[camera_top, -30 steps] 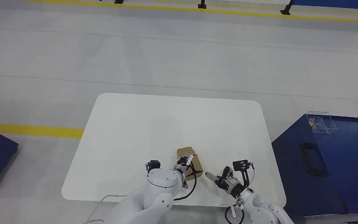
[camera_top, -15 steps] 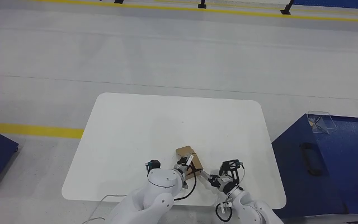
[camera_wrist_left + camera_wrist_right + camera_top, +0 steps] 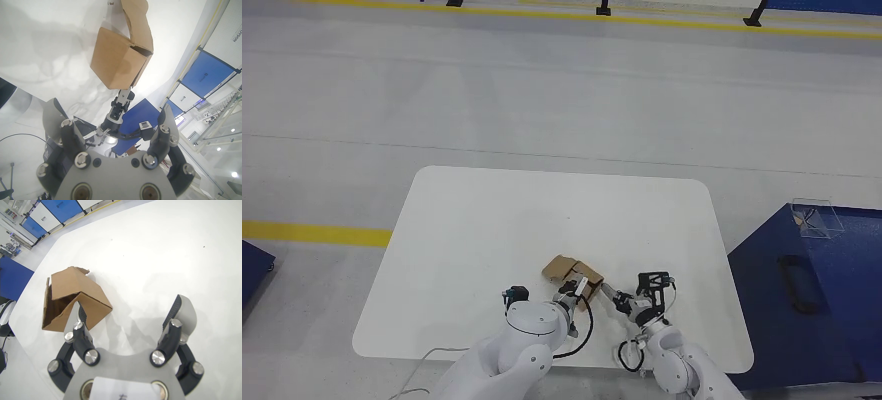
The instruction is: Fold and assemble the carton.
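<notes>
At lower centre of the top view your carton (image 3: 570, 270) is half-formed; left end effector (image 3: 108, 109) and right end effector (image 3: 128, 306) gape, one right finger (image 3: 76, 311) at a flap edge, likely fold it shut next

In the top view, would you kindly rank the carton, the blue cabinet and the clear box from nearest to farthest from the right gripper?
1. carton, touching the right gripper.
2. blue cabinet, right of the table.
3. clear box, atop the cabinet's far end.
</notes>
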Robot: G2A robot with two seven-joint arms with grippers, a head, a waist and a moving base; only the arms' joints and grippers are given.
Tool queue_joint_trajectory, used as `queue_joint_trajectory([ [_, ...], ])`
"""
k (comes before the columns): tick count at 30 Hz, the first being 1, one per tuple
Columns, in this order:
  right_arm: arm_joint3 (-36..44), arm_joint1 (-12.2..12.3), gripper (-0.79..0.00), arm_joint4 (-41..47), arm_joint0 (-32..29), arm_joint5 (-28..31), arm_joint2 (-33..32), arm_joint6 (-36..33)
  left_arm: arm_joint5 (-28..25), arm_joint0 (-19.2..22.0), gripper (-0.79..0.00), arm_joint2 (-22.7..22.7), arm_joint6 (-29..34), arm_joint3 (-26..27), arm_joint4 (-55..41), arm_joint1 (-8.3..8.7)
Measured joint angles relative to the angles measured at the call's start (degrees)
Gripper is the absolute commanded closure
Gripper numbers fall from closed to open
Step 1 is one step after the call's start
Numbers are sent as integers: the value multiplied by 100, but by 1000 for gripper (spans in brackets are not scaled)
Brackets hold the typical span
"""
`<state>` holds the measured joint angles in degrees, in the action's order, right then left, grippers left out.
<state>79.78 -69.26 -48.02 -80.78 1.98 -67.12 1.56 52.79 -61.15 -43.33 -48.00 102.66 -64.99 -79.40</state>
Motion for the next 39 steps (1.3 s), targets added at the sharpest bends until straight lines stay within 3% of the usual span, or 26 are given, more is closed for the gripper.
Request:
queue_joint_trajectory([
  [9,-495,-152,-785,268,535,-147,191,96,0,0,-785,0,0,0,0,0],
  [14,-548,-154,-785,885,595,-106,-70,-242,0,0,-785,0,0,0,0,0],
  [23,-546,-154,-785,801,593,-106,-65,-175,-17,5,-785,-2,7,19,17,3],
  [25,-539,-154,-785,807,589,-105,-73,-169,-237,-18,-785,53,110,109,269,26],
  [30,-349,-147,-785,988,382,-210,-358,265,-1252,-305,-785,99,885,1,2040,187],
  [35,-306,-189,-785,1781,316,-118,-528,315,-2074,-617,-785,66,1645,-23,3019,288],
  [39,-308,-188,-785,1708,318,-121,-523,314,-2079,-623,-785,60,1667,-12,3030,289],
])
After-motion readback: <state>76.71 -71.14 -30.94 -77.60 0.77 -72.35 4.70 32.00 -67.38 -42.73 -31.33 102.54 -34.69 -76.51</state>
